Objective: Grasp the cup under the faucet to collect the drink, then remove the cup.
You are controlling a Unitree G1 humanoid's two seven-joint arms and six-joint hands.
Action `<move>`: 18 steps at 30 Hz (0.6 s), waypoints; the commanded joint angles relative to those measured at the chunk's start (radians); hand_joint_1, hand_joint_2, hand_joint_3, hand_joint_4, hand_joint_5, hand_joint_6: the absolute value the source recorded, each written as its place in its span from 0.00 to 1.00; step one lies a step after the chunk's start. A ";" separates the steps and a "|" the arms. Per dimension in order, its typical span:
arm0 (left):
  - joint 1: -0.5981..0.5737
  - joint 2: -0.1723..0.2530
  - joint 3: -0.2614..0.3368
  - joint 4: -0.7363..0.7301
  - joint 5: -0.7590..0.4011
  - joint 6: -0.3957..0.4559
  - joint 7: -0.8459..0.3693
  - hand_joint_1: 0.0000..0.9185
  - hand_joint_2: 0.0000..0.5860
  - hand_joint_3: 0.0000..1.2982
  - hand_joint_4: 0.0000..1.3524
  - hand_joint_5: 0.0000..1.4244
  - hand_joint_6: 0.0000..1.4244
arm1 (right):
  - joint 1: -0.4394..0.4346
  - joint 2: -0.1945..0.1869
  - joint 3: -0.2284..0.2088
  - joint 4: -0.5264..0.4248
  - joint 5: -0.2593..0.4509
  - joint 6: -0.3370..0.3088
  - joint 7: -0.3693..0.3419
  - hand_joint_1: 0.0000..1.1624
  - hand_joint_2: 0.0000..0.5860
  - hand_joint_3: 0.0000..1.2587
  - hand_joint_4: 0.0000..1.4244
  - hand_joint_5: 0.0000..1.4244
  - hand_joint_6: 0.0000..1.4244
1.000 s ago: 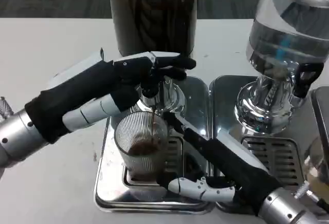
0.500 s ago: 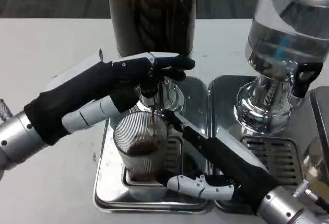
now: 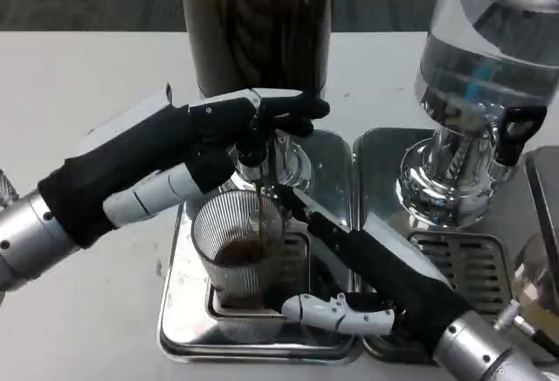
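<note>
Ribbed clear glass, the cup [image 3: 240, 245] stands on the steel drip tray [image 3: 179, 311] directly beneath the faucet [image 3: 260, 158] of the dark drink dispenser [image 3: 255, 23], a thin brown stream falling into it and dark liquid pooled in its lower part. My left hand [image 3: 205, 141] rests on the faucet lever, fingers laid over it, apparently pressing it to pour. My right hand [image 3: 349, 289] is held against the cup from its right side, fingers spread open. I judge the main risk to be overfilling if the lever is held too long, or spilling onto the tray if I draw the cup away before the flow stops. A loose grip on the ribbed wall could also let the cup tip. A second, clear dispenser [image 3: 489, 66] stands to the right on the white surface [image 3: 79, 75].
</note>
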 commanded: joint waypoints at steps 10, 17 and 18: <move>0.014 0.011 0.003 -0.005 0.026 -0.014 0.006 0.00 0.17 0.19 0.12 0.14 0.07 | -0.052 0.019 0.009 0.050 -0.007 -0.014 -0.012 0.44 0.32 0.00 0.00 0.00 0.00; 0.007 0.010 0.005 0.009 0.031 -0.019 0.011 0.00 0.16 0.19 0.12 0.14 0.08 | -0.082 0.028 0.010 0.086 -0.009 -0.024 -0.019 0.44 0.32 0.00 0.00 0.00 0.00; 0.007 0.010 0.005 0.010 0.032 -0.020 0.012 0.00 0.16 0.19 0.12 0.14 0.08 | -0.088 0.030 0.010 0.091 -0.011 -0.027 -0.020 0.44 0.32 0.00 0.00 0.00 0.00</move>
